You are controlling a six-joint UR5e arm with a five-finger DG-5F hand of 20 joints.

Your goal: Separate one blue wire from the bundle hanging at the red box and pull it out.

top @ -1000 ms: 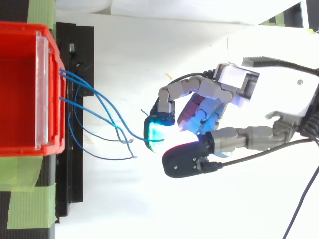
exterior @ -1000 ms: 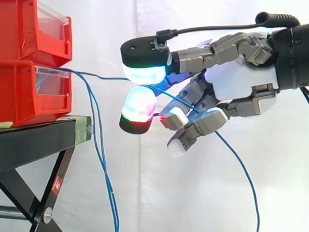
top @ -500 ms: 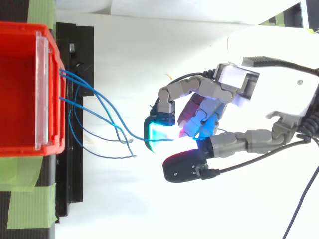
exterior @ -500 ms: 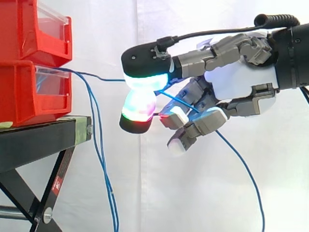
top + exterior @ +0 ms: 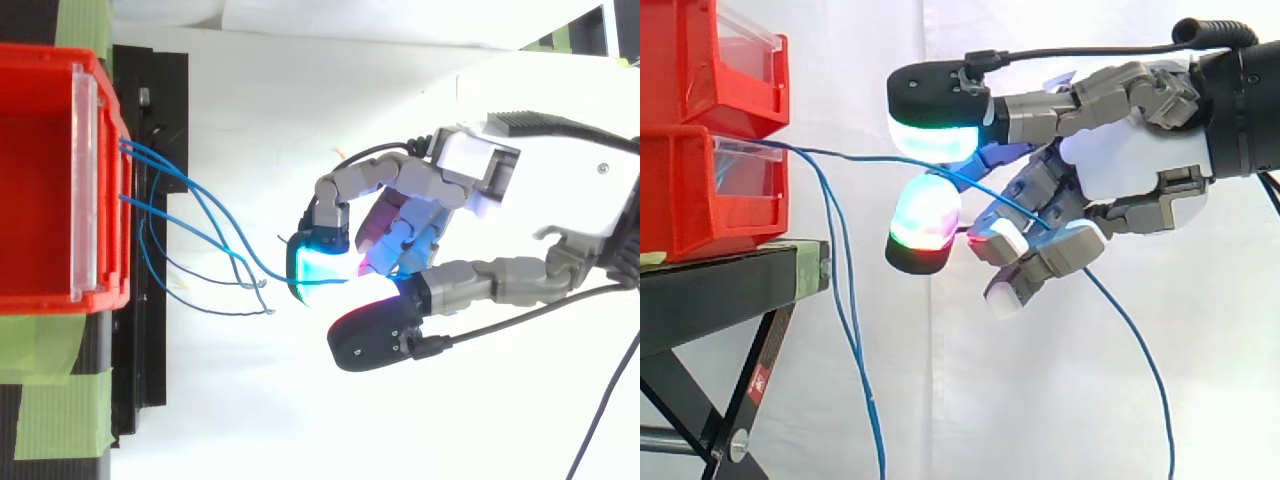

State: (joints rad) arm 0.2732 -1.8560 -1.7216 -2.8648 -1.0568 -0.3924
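Since my hand [image 5: 1130, 165] has one blue wire [image 5: 855, 155] loose between its pads [image 5: 925, 212], next I'd close them, then pull back from the red bin [image 5: 700, 190] ahead.

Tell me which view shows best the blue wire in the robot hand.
Side view: the blue wire runs from the red box through the robot hand, then hangs down. Top view loses it at the pads.

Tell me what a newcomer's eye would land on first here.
The robot hand at right, its glowing fingertips open around one blue wire in mid-air. Next, the stacked red bins at left on a black stand, with more blue wires hanging down from them.
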